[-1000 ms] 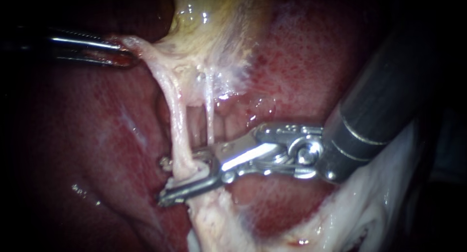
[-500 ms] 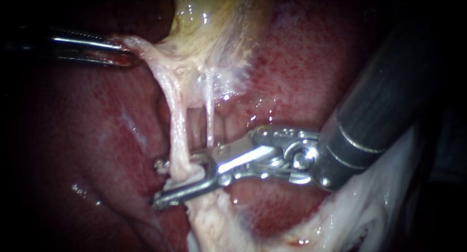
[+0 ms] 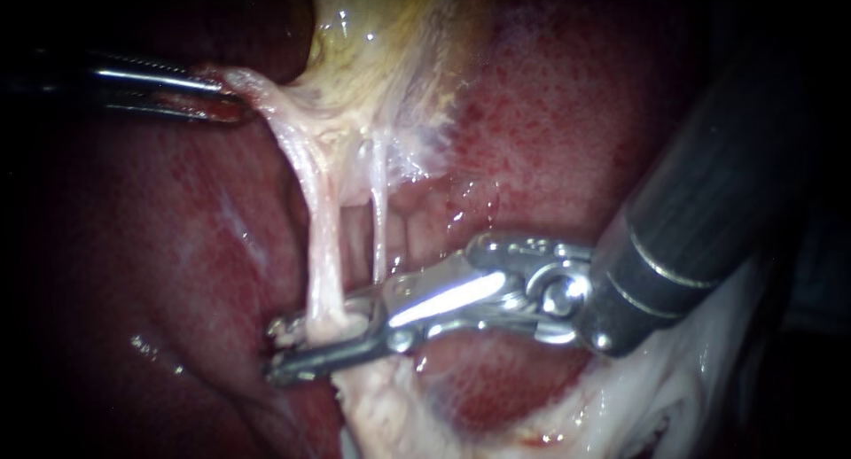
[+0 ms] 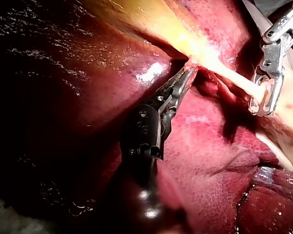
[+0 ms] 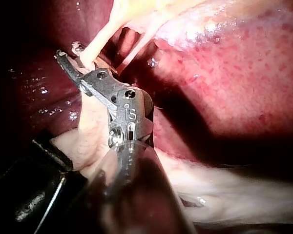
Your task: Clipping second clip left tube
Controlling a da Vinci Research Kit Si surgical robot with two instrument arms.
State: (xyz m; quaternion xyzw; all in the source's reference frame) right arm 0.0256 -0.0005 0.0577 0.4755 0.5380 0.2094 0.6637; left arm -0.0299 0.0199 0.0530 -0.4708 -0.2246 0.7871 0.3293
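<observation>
Left steel instrument (image 3: 226,94) clamped on yellowish gallbladder edge (image 3: 292,113). Right steel instrument (image 3: 292,348) has jaws apart, straddling pale left tube (image 3: 324,237): clip-placement step. Next, probably: square up, squeeze shut.

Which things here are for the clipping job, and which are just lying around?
For the job:
right instrument, jaws open around the left tube
left instrument, jaws shut on pale tissue, holding it stretched

Just there:
liver
gallbladder
right tube
</observation>
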